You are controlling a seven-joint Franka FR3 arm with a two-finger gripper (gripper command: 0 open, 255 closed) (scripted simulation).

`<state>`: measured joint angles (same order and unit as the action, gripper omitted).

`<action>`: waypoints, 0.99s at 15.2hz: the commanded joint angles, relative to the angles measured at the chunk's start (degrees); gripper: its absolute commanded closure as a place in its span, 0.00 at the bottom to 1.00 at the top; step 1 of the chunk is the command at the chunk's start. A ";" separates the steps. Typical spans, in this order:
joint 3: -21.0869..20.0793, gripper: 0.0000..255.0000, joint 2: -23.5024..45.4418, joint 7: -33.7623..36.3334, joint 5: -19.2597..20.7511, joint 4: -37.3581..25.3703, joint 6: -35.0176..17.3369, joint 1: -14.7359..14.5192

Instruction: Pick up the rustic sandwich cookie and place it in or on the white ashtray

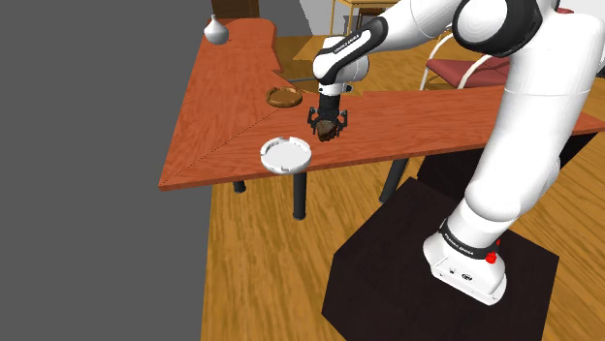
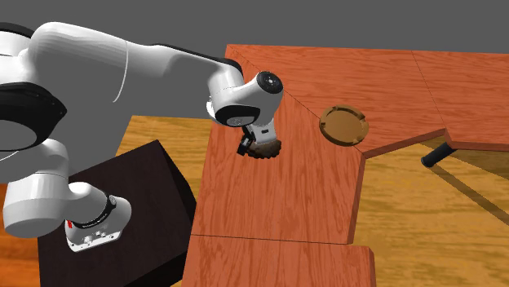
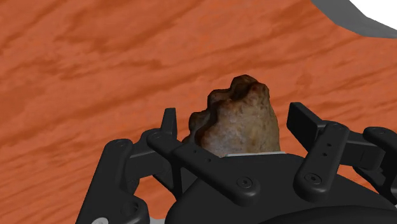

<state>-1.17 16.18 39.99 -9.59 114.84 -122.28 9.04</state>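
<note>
Reddish wooden worktop (image 1: 223,107) bears one white ashtray (image 1: 286,153), and near it the downward-bent arm's end effector (image 1: 327,124) clamps one brown cookie (image 3: 238,121).

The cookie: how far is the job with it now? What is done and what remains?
Done: the gripper has the brown cookie between its fingers, apparently clasped. In hand: the cookie is over the bare wooden table, beside the white ashtray and not above it; I cannot tell whether it is lifted. Left: carry it over the white ashtray, which holds nothing yet, and release it there.
</note>
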 commanded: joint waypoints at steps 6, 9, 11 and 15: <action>0.00 1.00 0.00 0.00 0.00 -0.01 0.01 0.00; 0.00 1.00 0.00 0.01 0.00 -0.01 0.01 0.00; 0.01 1.00 -0.45 0.11 0.06 -0.21 0.65 0.00; 0.07 1.00 -2.12 0.52 0.27 -1.20 3.29 0.03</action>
<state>-1.08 14.56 40.36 -9.36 113.69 -119.52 9.10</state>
